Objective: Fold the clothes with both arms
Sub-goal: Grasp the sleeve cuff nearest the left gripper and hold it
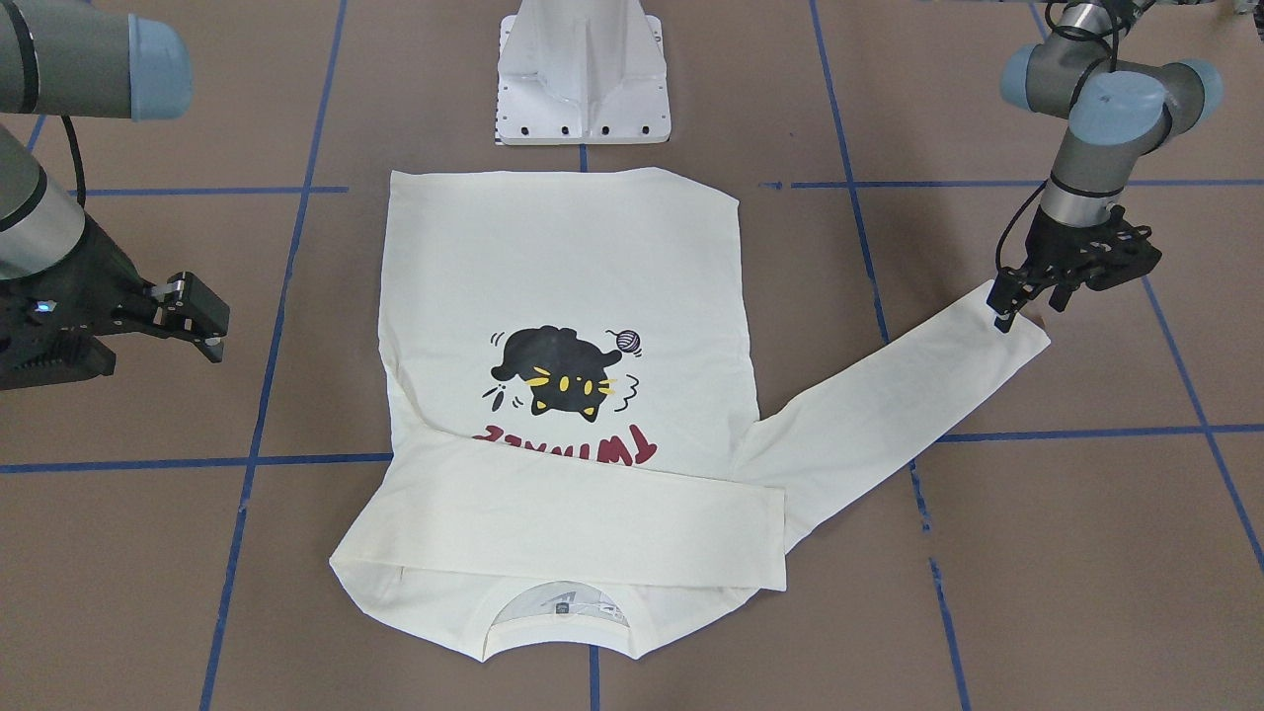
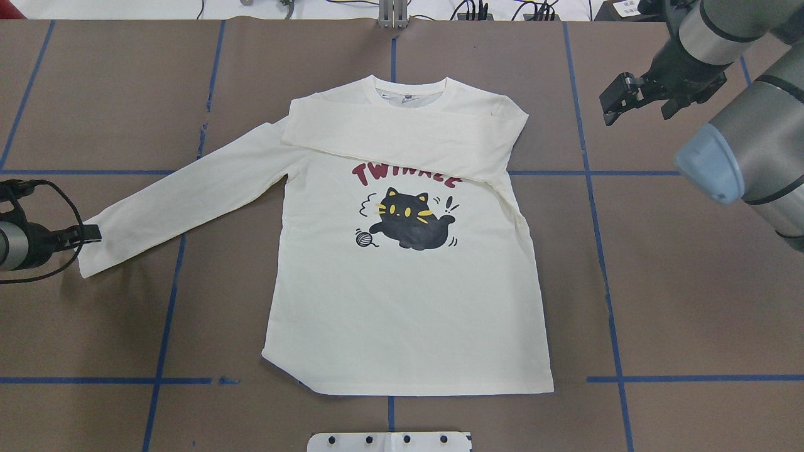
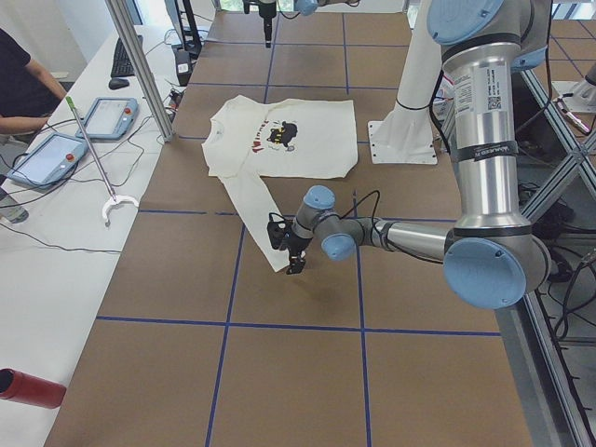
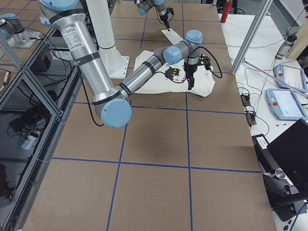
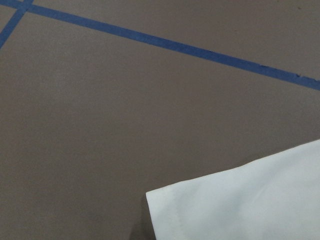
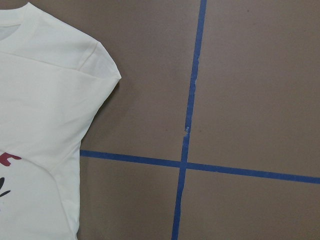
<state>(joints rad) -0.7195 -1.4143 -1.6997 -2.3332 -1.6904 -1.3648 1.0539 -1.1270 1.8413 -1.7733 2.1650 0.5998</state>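
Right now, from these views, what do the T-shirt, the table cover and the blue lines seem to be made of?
T-shirt: soft matte knit, probably cotton; it creases and has a stitched cuff.
Table cover: matte brown sheet, perhaps paper or board; no gloss.
Blue lines: likely tape; edges look torn in places.

This is a robotics lab, set up as a test cell. The brown-papered table (image 2: pixel 691 282) under the jaws of both grippers is marked into squares with blue tape (image 2: pixel 164 301). Behind and between the left gripper (image 1: pixel 1032 308) and the right gripper (image 1: pixel 207 321) stands a white bolted pedestal (image 1: pixel 583 79). Out past the jaws, across the table, an aluminium post (image 3: pixel 140 65) edges a white bench (image 3: pixel 56 307). The bench carries two teach pendants (image 3: pixel 107 116), a keyboard (image 3: pixel 123 56) and loose cables (image 3: pixel 47 244), and a person (image 3: pixel 23 88) sits at it. Back behind the jaws, a metal frame (image 4: pixel 30 77) holds tangled wiring (image 4: pixel 31 120).
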